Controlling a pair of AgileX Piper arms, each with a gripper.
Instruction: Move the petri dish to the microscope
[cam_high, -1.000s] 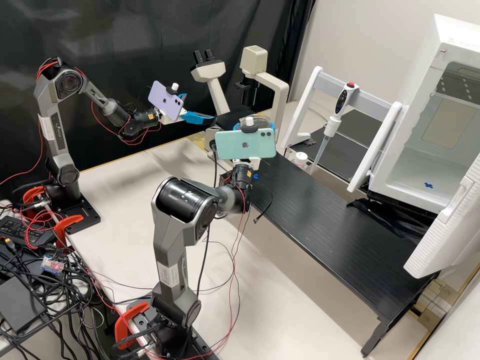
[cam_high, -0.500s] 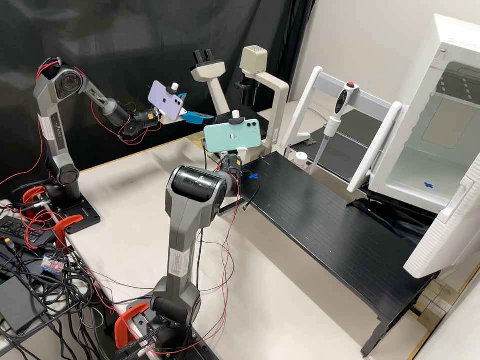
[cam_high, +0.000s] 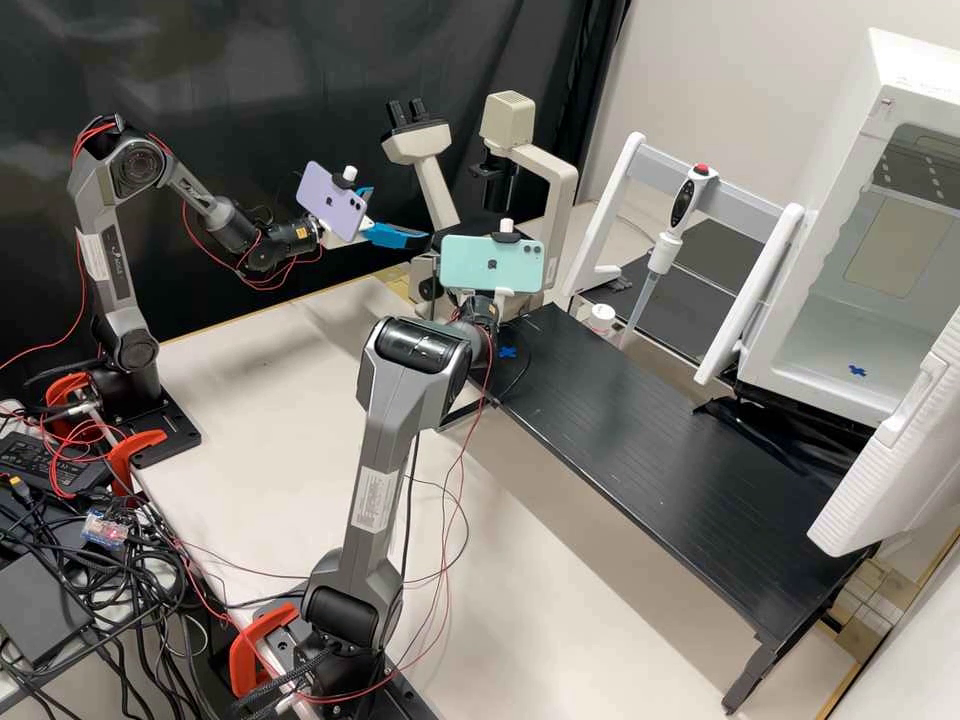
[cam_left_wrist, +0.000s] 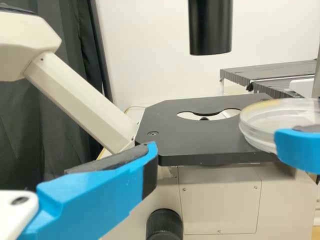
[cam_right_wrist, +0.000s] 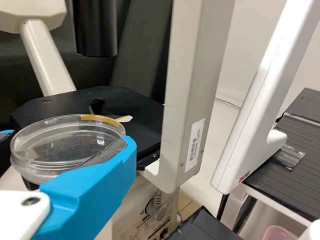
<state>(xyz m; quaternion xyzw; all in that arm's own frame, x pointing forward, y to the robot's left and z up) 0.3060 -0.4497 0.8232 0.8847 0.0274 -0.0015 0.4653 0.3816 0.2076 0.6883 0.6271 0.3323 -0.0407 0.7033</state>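
the dish (cam_right_wrist: 47, 145) is in the air beside the microscope (cam_high: 560, 190), near the edge of the stage (cam_left_wrist: 200, 140) and, as far as i can judge, a little above it. the right tool (cam_right_wrist: 68, 142) has it pinched by its side wall; in the right wrist view a dark pad (cam_right_wrist: 105, 152) lies along the wall, with the lid side up and the dish close to level. the left tool (cam_high: 400, 215) is spread wide with nothing in it, off to the other side of the stage.

the dish is clear, round and shallow, and seems to be a base with a loose lid over it. i'd expect it to be very light, stiff and rather brittle, likely thin plastic, and slick under the pads. too hard a squeeze could crack it or make it pop out; too soft a one and it could swivel about the pinch. whether it holds anything i cannot tell, so it's best kept flat.

the hold to keep is low on the wall, across the full width, so the pads bear on the base and not just the lid, which could lift off alone. for setting down, it wants lowering flat over the opening (cam_left_wrist: 217, 115), well under the black tube (cam_left_wrist: 210, 25), then an even, slow release so neither pad drags it sideways.
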